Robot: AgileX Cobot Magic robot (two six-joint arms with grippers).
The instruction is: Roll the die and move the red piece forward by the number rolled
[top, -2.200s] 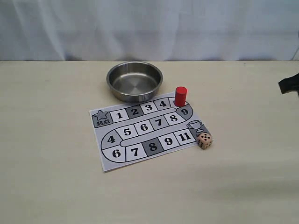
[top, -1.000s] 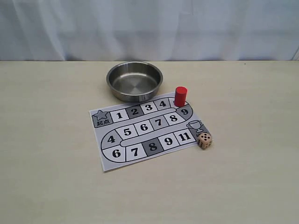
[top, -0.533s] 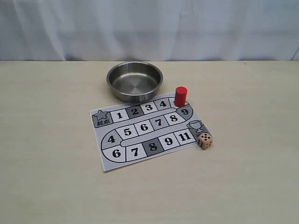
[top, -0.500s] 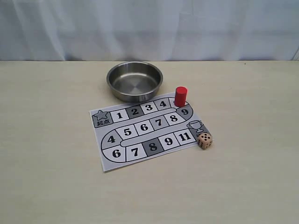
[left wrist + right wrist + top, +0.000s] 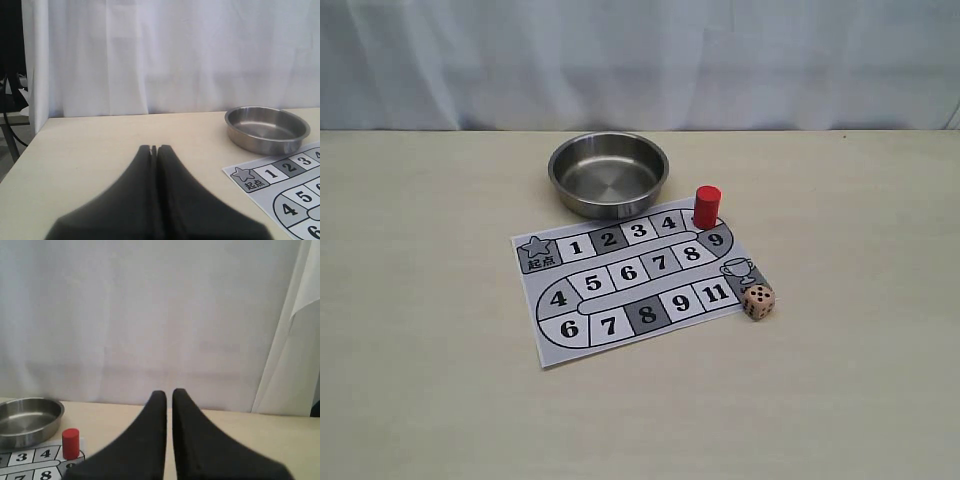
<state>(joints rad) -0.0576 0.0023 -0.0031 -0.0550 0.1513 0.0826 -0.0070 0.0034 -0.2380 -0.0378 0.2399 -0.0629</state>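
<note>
- Exterior view shows neither of my arms; both are drawn back off the pale beige tabletop (image 5: 430, 300), so the play area lies open to reach from either side.
- My left gripper (image 5: 154, 148) has its dark fingers pressed together with nothing between them.
- My right gripper (image 5: 169, 392) shows a narrow slit between its fingers and holds nothing; I judge it near enough closed.
- The small pale wooden die (image 5: 756, 300) with dark pips sits on the bare tabletop, touching the near right corner of the printed grey-and-white numbered game board (image 5: 560, 345), toward the table's right edge. That puts it on my right arm's side for picking up.
- The round stainless-steel bowl (image 5: 608, 175) stands just beyond the board toward the far edge, probably there to catch the rolled die so it cannot tumble off.
- The small red upright cylinder piece (image 5: 706, 206) stands at the board's far right bend, between squares 4 and 9.
- No roll appears underway, I judge.
</note>
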